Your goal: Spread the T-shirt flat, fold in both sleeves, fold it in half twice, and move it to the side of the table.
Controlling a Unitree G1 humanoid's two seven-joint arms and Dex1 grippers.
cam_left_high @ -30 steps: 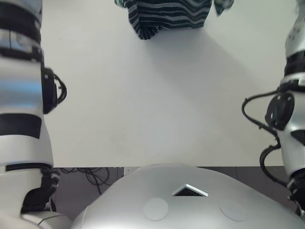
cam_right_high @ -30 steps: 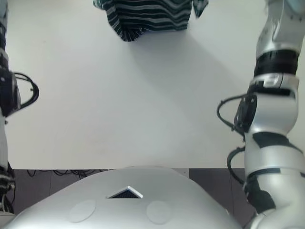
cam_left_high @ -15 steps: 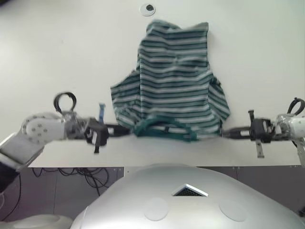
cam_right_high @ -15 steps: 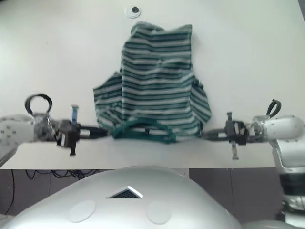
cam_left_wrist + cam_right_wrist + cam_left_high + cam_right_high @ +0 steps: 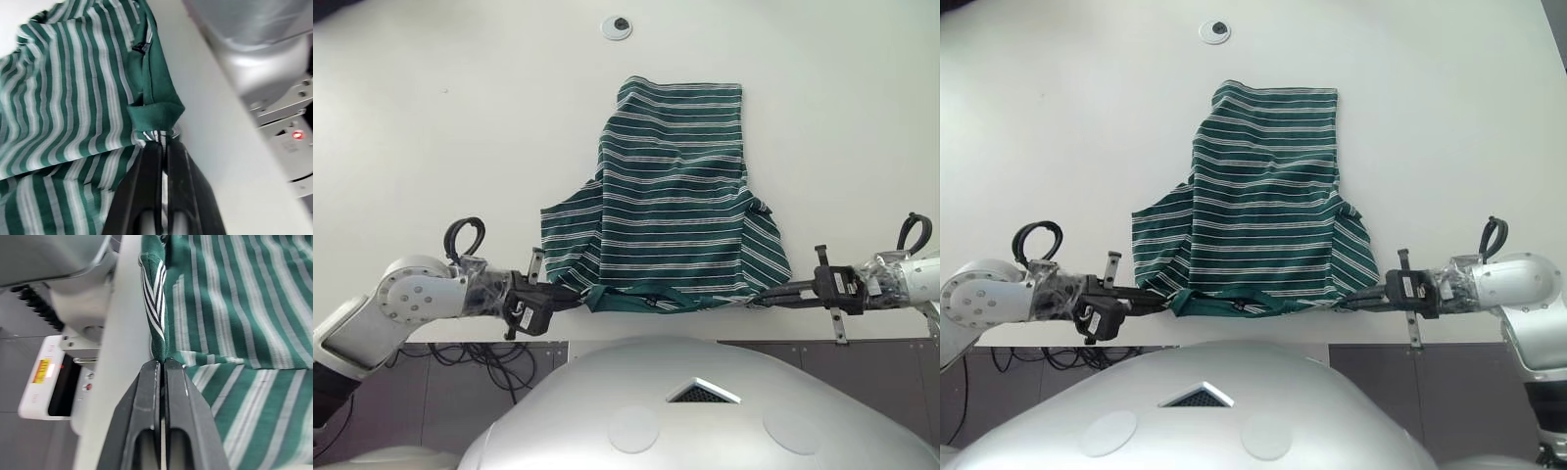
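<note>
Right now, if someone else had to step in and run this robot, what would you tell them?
Left gripper: shut on the T-shirt near its collar, at the near-left corner.
Right gripper: shut on the near-right corner.
T-shirt lies midway across the table, collar at the near edge, hem far, sleeves out at the sides.
Done: roughly laid out.
Left: smooth flat, fold both sleeves, halve twice, move aside.
</note>
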